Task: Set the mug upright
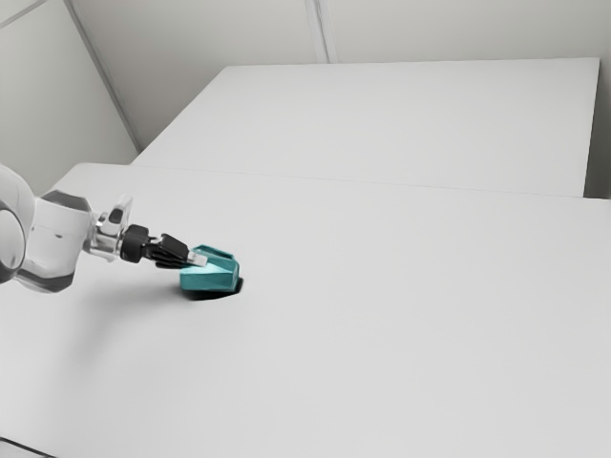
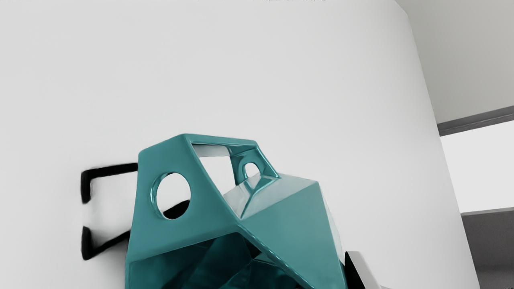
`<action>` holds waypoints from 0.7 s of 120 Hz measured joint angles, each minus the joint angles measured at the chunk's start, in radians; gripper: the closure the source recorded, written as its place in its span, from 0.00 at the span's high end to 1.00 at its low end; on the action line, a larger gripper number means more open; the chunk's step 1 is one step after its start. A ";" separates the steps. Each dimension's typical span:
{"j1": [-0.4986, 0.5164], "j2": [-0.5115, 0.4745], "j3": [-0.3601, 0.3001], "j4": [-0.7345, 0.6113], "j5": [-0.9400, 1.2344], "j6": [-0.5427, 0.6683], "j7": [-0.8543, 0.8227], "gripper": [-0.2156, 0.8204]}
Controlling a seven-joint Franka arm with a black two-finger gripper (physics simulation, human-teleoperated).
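The teal, faceted mug (image 1: pixel 210 273) lies tilted over on the table in the exterior view, with its far end toward that view's right. My gripper (image 1: pixel 198 259) reaches in from the left, its tip at the mug's near upper part. In the wrist view the mug (image 2: pixel 277 200) shows its dark hollow at the bottom edge and openings in its angular wall. Part of my gripper (image 2: pixel 359 269) stands close beside the mug's flank there; the rest is hidden by the mug, so whether it holds the wall cannot be seen.
The white table (image 1: pixel 401 324) extends around the mug. Behind it stands another white surface (image 1: pixel 410 124), with walls beyond. Black shadow-like marks (image 2: pixel 86 186) lie beside the mug. A dark cable (image 1: pixel 27 447) crosses the exterior view's lower left corner.
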 joint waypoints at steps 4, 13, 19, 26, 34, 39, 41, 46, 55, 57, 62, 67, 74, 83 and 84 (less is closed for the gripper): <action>-0.001 -0.004 0.000 0.000 0.000 0.000 0.004 0.10; -0.005 -0.017 0.000 -0.001 0.002 0.000 0.011 0.08; -0.008 -0.023 0.000 -0.002 0.003 0.001 0.015 0.07; -0.016 -0.038 0.000 -0.003 0.006 0.002 0.020 0.06; -0.030 -0.064 0.000 -0.004 0.010 0.003 0.024 0.05; -0.044 -0.085 0.001 -0.005 0.017 0.005 0.026 0.04; -0.051 -0.094 0.001 -0.005 0.022 0.007 0.025 0.04; -0.070 -0.124 0.001 -0.004 0.046 0.016 0.020 0.04; -0.110 -0.180 -0.001 -0.003 0.119 0.046 0.000 0.04; -0.119 -0.191 -0.004 -0.002 0.142 0.055 -0.007 0.04; -0.136 -0.218 -0.016 0.002 0.211 0.080 -0.029 0.03; -0.150 -0.237 -0.037 0.015 0.292 0.104 -0.056 0.03; -0.160 -0.248 -0.076 0.047 0.423 0.136 -0.102 0.03; -0.175 -0.254 -0.120 0.085 0.594 0.168 -0.170 0.03; -0.176 -0.254 -0.125 0.089 0.612 0.172 -0.178 0.03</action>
